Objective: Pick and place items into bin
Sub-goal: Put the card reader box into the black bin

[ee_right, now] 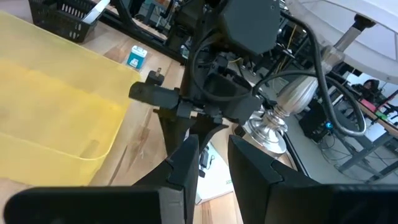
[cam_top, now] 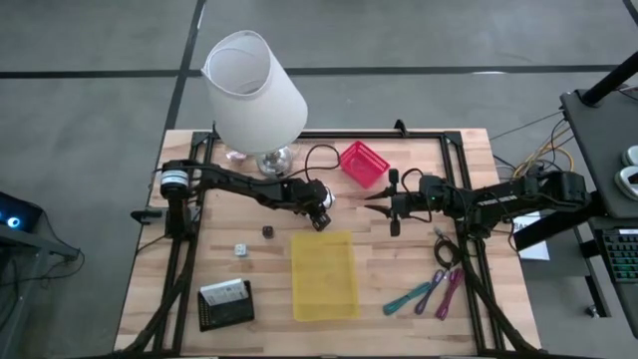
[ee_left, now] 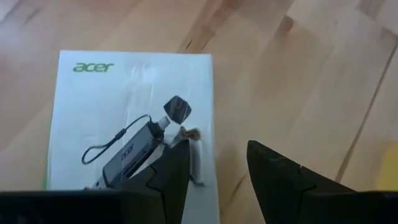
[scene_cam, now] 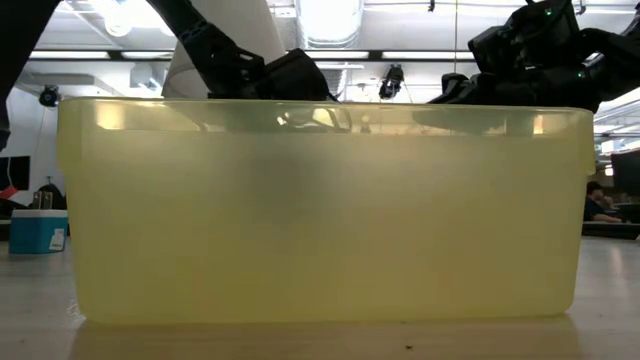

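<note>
My left gripper point(cam_top: 321, 211) hangs open over the table's middle, just past the far edge of the yellow bin point(cam_top: 295, 279). In its wrist view its fingers point(ee_left: 217, 144) straddle one edge of a white "acer" card point(ee_left: 124, 106) that lies flat on the wood. My right gripper point(cam_top: 377, 204) is open and holds nothing. It points at the left gripper from the table's right, and its fingers point(ee_right: 213, 142) frame that arm and the card point(ee_right: 214, 165). A dark cube point(cam_top: 268, 231) and a white cube point(cam_top: 240, 249) sit left of the bin. Teal and pink strips point(cam_top: 429, 294) and a black cable point(cam_top: 444, 249) lie to its right. My left gripper comes at the card's edge point(ee_left: 208, 118) from above, pointing down. One finger point(ee_left: 177, 168) stands over the card and the other point(ee_left: 273, 174) over bare wood. I cannot tell whether either finger touches the card.
The big white lamp point(cam_top: 254, 85) stands at the far edge, behind the left arm. A pink basket point(cam_top: 364, 163) sits far of the right gripper. A black basket holding a white card point(cam_top: 224, 302) stands at the near left. In the low view the bin's wall point(scene_cam: 320, 220) hides the table.
</note>
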### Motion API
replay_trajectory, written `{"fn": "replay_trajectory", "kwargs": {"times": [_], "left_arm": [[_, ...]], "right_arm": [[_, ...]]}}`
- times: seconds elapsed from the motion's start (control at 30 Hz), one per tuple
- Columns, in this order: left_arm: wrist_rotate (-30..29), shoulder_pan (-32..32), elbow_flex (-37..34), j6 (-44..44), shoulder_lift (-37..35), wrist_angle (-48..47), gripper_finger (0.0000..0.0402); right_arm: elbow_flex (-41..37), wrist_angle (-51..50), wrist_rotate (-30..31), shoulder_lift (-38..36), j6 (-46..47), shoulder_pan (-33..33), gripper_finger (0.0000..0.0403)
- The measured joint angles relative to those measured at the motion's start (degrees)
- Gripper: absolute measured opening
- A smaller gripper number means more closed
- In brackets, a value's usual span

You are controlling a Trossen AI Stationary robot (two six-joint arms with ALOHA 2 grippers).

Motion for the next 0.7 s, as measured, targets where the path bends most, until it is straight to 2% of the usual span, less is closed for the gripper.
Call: {"fn": "replay_trajectory", "kwargs": {"times": [0.5,0.7], "left_arm": [[0.2,0.1,0.7,4.0,2.9,2.1,0.0145],[1.0,0.2,0.7,7.0,2.9,1.6,0.0113]], "right_arm": [[0.0,0.0,0.0,0.0,0.0,0.0,0.0075],[0.0,0.0,0.0,0.0,0.0,0.0,0.0075]]}}
